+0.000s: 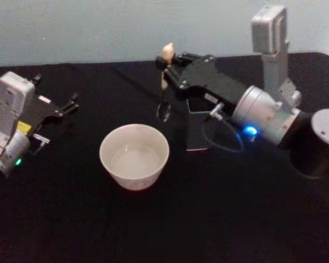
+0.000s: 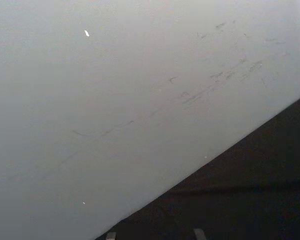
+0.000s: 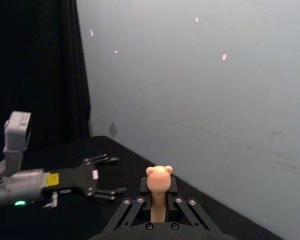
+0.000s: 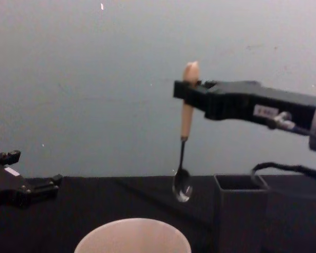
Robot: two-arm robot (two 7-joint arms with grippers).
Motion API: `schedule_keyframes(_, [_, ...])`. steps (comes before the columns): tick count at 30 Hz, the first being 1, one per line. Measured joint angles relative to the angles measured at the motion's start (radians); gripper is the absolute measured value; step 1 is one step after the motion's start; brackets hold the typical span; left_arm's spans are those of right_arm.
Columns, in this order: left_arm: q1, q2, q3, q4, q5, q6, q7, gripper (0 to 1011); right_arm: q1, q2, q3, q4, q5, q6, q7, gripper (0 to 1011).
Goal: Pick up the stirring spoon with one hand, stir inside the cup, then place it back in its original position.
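Black cloth is covering the table (image 1: 219,219). The right gripper (image 4: 185,92) is squeezing tight on the stirring spoon (image 4: 185,124), just under its knobby top. The spoon is hanging straight up and down in the air, bowl at the bottom. In the head view, the cup (image 1: 132,175) is sitting at about 7 o'clock from the bowl. The dark holder (image 4: 239,211) is standing at about 4 o'clock. The bowl seems to be hanging just outside the rim. The left gripper (image 1: 72,104) is resting far off at 9 o'clock, fingers apart.

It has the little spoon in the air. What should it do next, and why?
Probably swing the right gripper over the cup and lower it. Its jaws are shut on the stirring spoon, whose bowl hangs in the air beside the dark holder, not yet in the cup. The left gripper lies parked.
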Motion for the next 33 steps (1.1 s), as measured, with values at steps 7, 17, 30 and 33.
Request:
schedule_keyframes(7, [0.0, 0.0, 0.0, 0.0, 0.0, 0.0, 0.0, 1001, -0.002, -0.008, -0.032, 0.019, -0.008, -0.022, 0.021, 173])
schedule_keyframes(17, [0.0, 0.0, 0.0, 0.0, 0.0, 0.0, 0.0, 1001, -0.014, -0.01, -0.065, 0.038, -0.01, -0.059, 0.058, 173])
schedule_keyframes(30, [0.0, 0.0, 0.0, 0.0, 0.0, 0.0, 0.0, 1001, -0.038, -0.043, -0.077, 0.116, 0.004, -0.206, 0.104, 173])
schedule_keyframes(33, [0.0, 0.0, 0.0, 0.0, 0.0, 0.0, 0.0, 1001, -0.039, -0.051, -0.082, 0.135, -0.006, -0.228, 0.107, 173])
